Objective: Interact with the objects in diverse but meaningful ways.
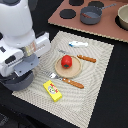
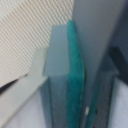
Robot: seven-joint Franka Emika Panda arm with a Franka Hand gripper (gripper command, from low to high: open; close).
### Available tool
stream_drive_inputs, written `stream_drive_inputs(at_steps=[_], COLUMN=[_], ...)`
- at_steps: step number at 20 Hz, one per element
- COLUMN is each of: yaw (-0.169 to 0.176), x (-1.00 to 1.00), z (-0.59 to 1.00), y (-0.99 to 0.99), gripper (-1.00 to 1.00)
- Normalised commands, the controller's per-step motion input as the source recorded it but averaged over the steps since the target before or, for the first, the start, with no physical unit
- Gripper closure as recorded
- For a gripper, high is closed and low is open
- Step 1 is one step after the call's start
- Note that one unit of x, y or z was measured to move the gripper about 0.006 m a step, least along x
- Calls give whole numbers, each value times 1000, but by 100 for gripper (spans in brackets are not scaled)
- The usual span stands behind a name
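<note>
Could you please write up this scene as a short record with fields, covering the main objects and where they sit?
surface: pale woven placemat on a dark table
centre: round red tomato on a round tan wooden board
beside board: two brown-handled utensils, one on the far side, one on the near side
near edge: yellow rectangular block with red marks
far edge: small white and blue object
brown stove board: dark grey pot
arm: white robot arm at the exterior view's left
tool: partly open
</note>
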Motion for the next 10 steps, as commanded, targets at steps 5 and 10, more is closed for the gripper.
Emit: stream_drive_inputs(at_steps=[5,10], yaw=[42,77], x=[-294,-360], z=[902,671], y=[678,815], gripper=[100,100])
